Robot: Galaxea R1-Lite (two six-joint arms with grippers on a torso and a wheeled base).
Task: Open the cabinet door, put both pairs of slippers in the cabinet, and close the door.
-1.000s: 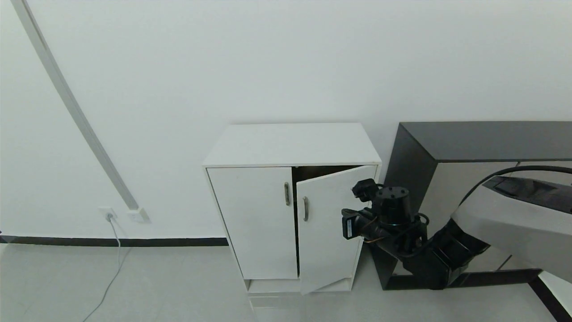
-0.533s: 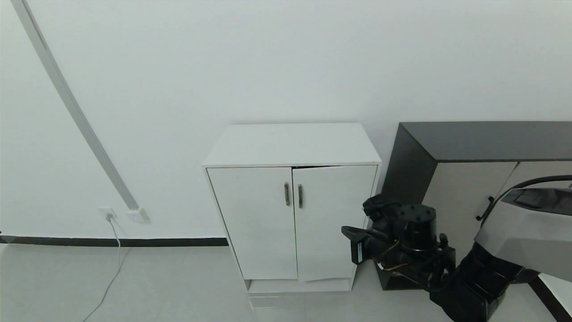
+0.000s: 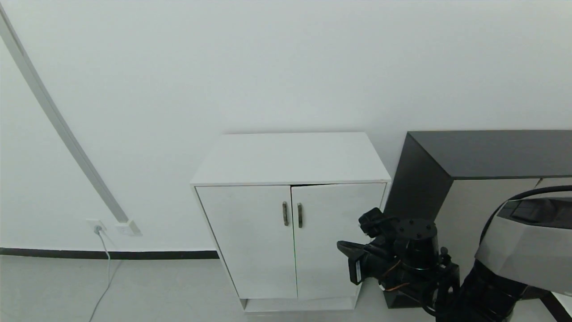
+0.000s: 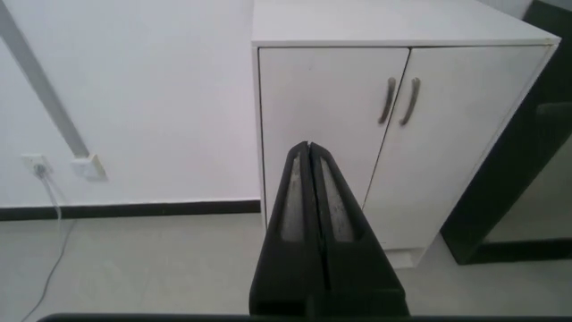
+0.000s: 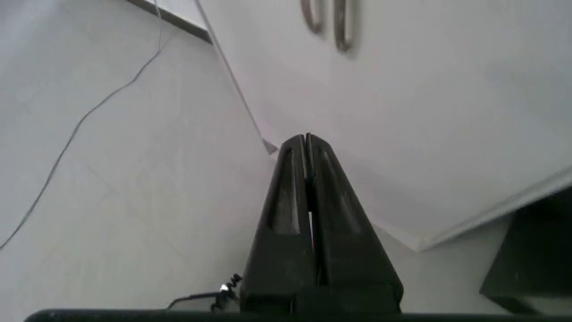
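The white cabinet [image 3: 290, 158] stands against the wall with its right door slightly ajar and its two metal handles [image 3: 292, 214] side by side at the middle. My right gripper [image 3: 345, 245] hangs low in front of the right door's [image 3: 335, 232] lower part, shut with nothing in it. In the right wrist view its fingertips [image 5: 307, 141] lie pressed together below the handles [image 5: 327, 18], close to the door face. My left gripper [image 4: 308, 148] is shut too and holds nothing. It sits farther back, facing the cabinet's [image 4: 402, 107] left door.
A dark sideboard [image 3: 487, 154] stands right beside the cabinet, on its right. On the wall to the left are a slanted cable duct [image 3: 58, 129] and a socket with a trailing cable [image 3: 96, 226]. Open floor [image 3: 134, 290] lies left of the cabinet.
The right door, ajar a second ago, has swung nearly shut. My right arm has moved a little and is still by the door. The head camera has shifted, so the cabinet sits lower in the picture.
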